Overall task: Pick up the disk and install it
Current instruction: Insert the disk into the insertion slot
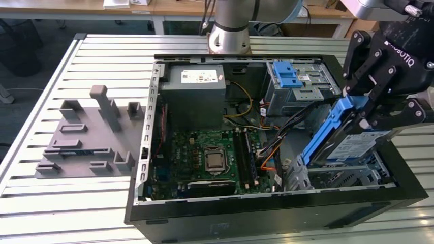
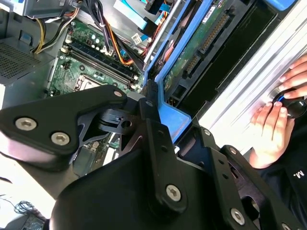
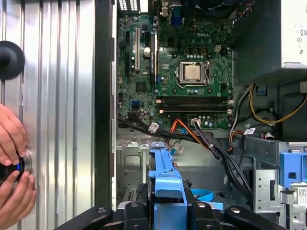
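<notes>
Disk (image 1: 354, 147): held tilted, blue side rail uppermost, lower end at the drive cage (image 1: 342, 179), at the exterior view's right inside the open computer case (image 1: 271, 211). Claw (image 1: 371, 113): pinched on the disk. Case laid on the slatted table (image 1: 101, 48).

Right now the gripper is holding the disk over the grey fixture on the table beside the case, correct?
No. The gripper holds the disk over the drive cage inside the open case, not over the grey fixture on the table. The exterior view shows it.
</notes>
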### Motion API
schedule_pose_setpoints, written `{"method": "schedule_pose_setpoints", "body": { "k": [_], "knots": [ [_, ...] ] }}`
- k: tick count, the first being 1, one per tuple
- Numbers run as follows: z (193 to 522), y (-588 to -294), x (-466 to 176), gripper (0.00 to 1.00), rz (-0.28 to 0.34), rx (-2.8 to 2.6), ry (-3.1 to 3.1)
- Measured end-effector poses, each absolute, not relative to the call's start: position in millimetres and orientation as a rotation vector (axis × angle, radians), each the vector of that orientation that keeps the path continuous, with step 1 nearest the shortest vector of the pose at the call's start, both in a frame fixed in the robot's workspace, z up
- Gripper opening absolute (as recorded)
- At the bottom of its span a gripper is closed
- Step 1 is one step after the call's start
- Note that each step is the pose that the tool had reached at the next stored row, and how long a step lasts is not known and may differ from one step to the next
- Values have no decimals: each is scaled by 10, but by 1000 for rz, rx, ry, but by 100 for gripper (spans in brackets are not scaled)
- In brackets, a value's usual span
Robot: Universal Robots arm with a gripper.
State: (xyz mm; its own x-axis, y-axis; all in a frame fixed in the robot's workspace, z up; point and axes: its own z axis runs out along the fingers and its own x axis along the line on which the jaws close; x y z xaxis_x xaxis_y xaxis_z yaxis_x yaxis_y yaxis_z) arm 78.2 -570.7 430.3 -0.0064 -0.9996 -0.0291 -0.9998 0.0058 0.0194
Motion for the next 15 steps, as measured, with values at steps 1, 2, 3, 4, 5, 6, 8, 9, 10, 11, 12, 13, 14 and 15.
{"method": "schedule_pose_setpoints", "body": {
  "k": [1,2,3,4,5,6,8,9,10,11,12,13,14,15],
  "knots": [
    [4298,-5707,782,36,54,-2209,2223],
    [4293,-5707,782,36,54,-2209,2223],
    [4289,-5707,782,36,54,-2209,2223],
    [4285,-5707,782,36,54,-2209,2223],
    [4280,-5707,782,36,54,-2209,2223],
    [4276,-5706,783,36,54,-2209,2223],
    [4266,-5707,782,36,54,-2209,2223],
    [4262,-5707,782,36,54,-2209,2223],
    [4257,-5706,782,36,54,-2209,2223],
    [4253,-5707,782,36,54,-2209,2223],
    [4248,-5707,782,36,54,-2209,2223],
    [4243,-5707,783,36,54,-2209,2223],
    [4238,-5707,782,36,54,-2209,2223],
    [4233,-5707,782,36,54,-2209,2223]
  ]
}}
